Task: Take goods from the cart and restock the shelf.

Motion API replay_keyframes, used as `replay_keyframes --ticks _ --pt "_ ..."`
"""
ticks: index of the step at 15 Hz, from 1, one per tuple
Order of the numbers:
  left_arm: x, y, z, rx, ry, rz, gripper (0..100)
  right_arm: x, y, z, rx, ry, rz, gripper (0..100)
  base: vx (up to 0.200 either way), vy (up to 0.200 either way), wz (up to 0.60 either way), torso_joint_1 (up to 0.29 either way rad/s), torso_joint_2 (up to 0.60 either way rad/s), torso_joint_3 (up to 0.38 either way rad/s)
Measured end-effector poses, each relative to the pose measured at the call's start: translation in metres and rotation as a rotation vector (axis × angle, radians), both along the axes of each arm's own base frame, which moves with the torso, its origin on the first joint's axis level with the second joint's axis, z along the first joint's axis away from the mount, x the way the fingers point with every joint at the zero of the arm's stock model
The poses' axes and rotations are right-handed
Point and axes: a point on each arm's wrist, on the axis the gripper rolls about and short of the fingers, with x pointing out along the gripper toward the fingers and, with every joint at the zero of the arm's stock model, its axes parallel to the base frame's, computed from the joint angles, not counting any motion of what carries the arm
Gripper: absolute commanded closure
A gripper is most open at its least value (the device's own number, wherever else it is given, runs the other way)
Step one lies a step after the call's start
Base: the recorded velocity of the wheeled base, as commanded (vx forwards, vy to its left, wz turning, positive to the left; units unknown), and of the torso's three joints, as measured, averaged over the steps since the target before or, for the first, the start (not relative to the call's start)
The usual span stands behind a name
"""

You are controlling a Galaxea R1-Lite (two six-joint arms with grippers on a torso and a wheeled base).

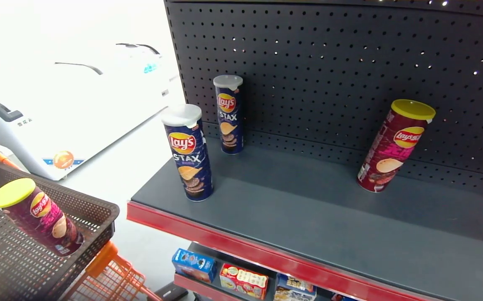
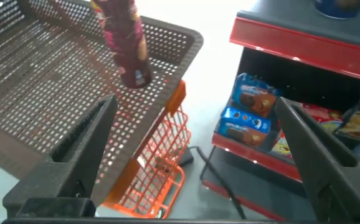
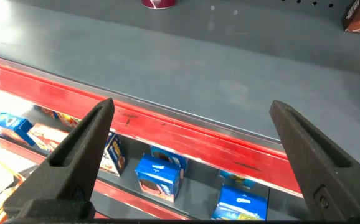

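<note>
While both grippers are held with jaws apart and nothing between them, the goods are divided between cart and shelf. A maroon can [image 1: 36, 215] with a yellow lid stands in the brown basket [image 1: 99, 207] of the orange cart [image 1: 114, 274]. On the grey shelf [image 1: 308, 221], a front blue can [image 1: 187, 152] is set near the red edge at the left end, a rear blue can [image 1: 228, 113] by the pegboard, and a second maroon can [image 1: 394, 146] well apart to the right. The left gripper [image 2: 194, 106] is held beside the basket's corner; the right gripper [image 3: 192, 106] is held before the shelf's red edge, above blue boxes [image 3: 158, 177] on the lower shelf.
</note>
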Motion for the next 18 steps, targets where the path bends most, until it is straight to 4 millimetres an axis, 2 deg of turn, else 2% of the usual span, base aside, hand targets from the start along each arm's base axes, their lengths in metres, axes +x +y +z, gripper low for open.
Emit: replay_keyframes --ticks 4,7,13,18 --pt "0.050 0.016 0.051 -0.032 0.150 0.148 0 0.000 0.000 0.000 0.000 0.000 0.000 0 0.000 0.000 0.00 0.000 0.00 0.000" --pt "0.092 0.037 0.067 -0.027 0.136 0.196 0 0.000 0.000 0.000 0.000 0.000 0.000 0 0.000 0.000 0.00 0.000 0.00 0.000" --pt "0.141 0.069 0.036 -0.012 0.106 0.264 0 0.000 0.000 0.000 0.000 0.000 0.000 0 0.000 0.000 0.00 0.000 0.00 0.000" --pt "0.168 0.098 0.002 -0.038 0.163 0.338 0 0.000 0.000 0.000 0.000 0.000 -0.001 0 0.000 0.000 0.00 0.000 0.00 0.000"
